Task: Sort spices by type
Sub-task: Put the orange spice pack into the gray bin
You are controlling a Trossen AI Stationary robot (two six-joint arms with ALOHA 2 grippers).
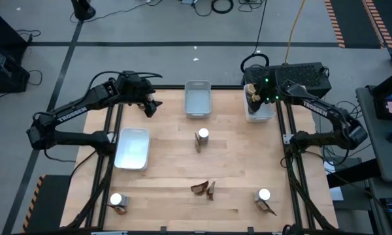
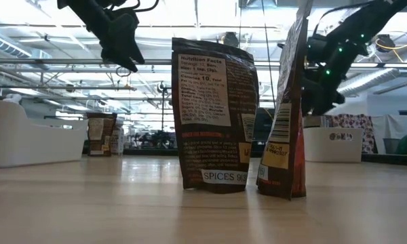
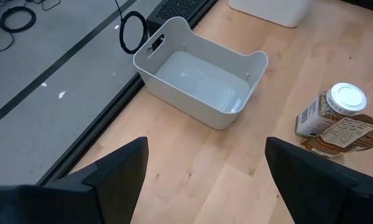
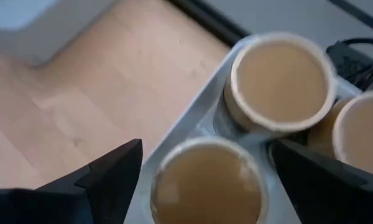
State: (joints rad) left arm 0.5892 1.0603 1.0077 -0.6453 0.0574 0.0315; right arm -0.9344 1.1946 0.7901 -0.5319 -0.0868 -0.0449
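1. Overhead view: right gripper (image 1: 254, 98) hovered over the white tray (image 1: 269, 115) at the desk's far right corner, where tan-topped tubs (image 1: 252, 91) sat. Left gripper (image 1: 149, 106) hung spread near the far left corner, beside the empty grey tray (image 1: 197, 108) at the far edge. Jars with packets stood at mid-desk (image 1: 202, 137) and at both near corners; two packets (image 1: 204, 188) stood by the near edge.
2. Low view: two brown packets (image 2: 214, 112) stood upright on the desk (image 2: 122, 203), close to the near edge.
3. Left wrist view: fingers (image 3: 121, 168) apart, holding nothing, over desk near the grey tray (image 3: 236, 62) and a white-capped jar (image 3: 336, 112).
4. Right wrist view: fingers (image 4: 112, 171) wide apart above three tubs (image 4: 280, 78) in the tray, gripping none. A tub looked just placed; the next move likely calls for lifting clear and fetching another spice.
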